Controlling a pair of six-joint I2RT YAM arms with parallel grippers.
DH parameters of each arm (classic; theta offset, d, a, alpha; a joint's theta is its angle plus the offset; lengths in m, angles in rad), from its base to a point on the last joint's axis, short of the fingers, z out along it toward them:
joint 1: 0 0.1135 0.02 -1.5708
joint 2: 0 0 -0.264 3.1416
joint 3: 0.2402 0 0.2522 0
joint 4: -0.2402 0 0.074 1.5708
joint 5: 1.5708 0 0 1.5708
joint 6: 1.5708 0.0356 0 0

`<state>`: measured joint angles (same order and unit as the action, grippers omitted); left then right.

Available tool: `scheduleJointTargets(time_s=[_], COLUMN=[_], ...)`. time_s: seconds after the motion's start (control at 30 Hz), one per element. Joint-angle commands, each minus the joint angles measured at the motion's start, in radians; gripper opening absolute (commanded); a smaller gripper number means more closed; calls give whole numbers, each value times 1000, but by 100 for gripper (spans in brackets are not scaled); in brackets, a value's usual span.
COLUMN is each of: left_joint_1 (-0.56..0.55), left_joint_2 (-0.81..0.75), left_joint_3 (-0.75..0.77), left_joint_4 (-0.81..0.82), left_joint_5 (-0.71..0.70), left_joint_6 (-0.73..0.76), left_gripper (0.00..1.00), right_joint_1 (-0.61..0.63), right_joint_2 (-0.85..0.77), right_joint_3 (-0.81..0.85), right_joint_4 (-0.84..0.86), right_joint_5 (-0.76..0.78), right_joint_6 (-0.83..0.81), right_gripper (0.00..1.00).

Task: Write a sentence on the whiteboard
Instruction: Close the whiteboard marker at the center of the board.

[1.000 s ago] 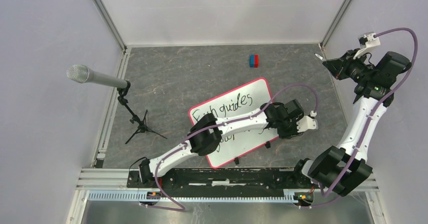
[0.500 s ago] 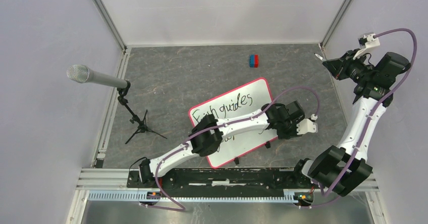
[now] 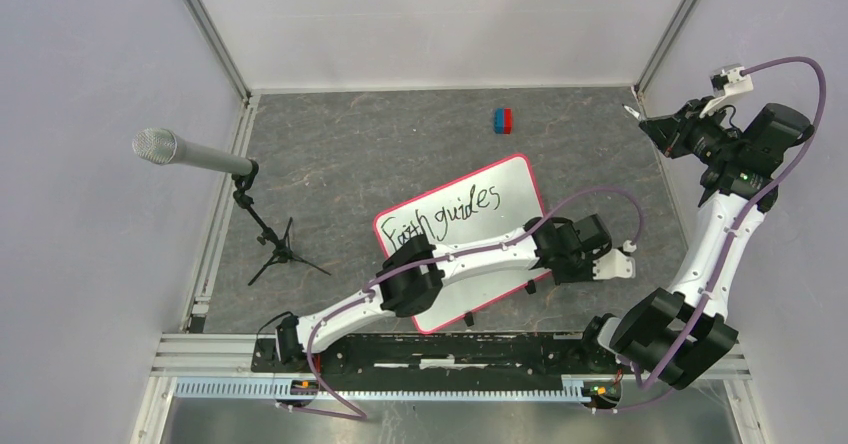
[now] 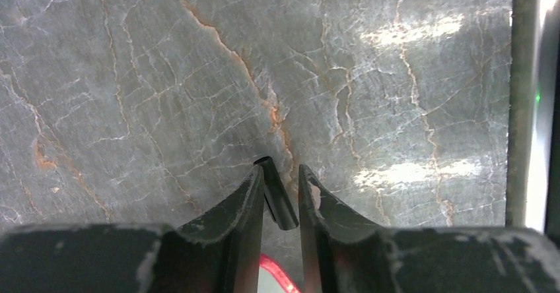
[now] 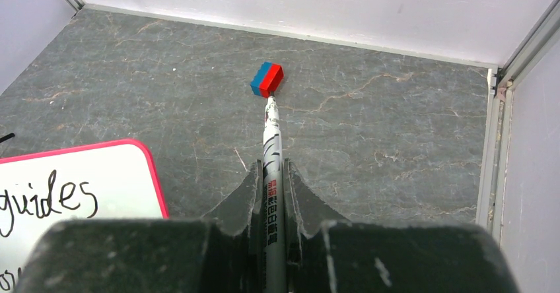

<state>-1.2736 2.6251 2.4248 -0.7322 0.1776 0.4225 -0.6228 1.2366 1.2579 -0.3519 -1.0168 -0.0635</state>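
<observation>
The whiteboard lies tilted mid-table, red-rimmed. The sentence reads "Faith guides" in black; a lower line is hidden under my left arm. That arm reaches across the board's near part. My left gripper hovers over grey table just right of the board. In the left wrist view it is part open around a short black marker cap, tilted between the fingers, with the whiteboard rim below. My right gripper is raised at the far right, shut on a silver marker. The word "guides" shows at lower left.
A red and blue block lies on the table behind the board, also in the right wrist view. A microphone on a small tripod stands at the left. White walls close in the table on three sides.
My left arm has moved slightly nearer, uncovering more of the word "Faith". Its jaws have narrowed. The right arm has not moved.
</observation>
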Motion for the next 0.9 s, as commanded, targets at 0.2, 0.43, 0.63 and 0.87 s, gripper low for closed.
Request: scheduleJointTargets(time_s=[0.2,0.43,0.63,0.87], left_joint_1=[-45,-46,-42,-41], left_joint_2=[5,-37,-78,-99], left_joint_3=[-18,-18,-30,-36], left_joint_4=[-104,-59,-18,-34], left_joint_5=[0,-62,-82,-89], left_joint_6=[7,-13,-28,-21], left_gripper=[30,39,39,41], right_joint_1=[-3,-3,-3,-3], right_joint_2=[-21,-23,-28,-29], right_joint_3=[-7,-8,-9,-8], right_joint_4=[44,43,41,41], right_joint_5=[-20,-23,-26,-27], right_joint_6=[14,14,16,16], right_gripper=[0,0,0,0])
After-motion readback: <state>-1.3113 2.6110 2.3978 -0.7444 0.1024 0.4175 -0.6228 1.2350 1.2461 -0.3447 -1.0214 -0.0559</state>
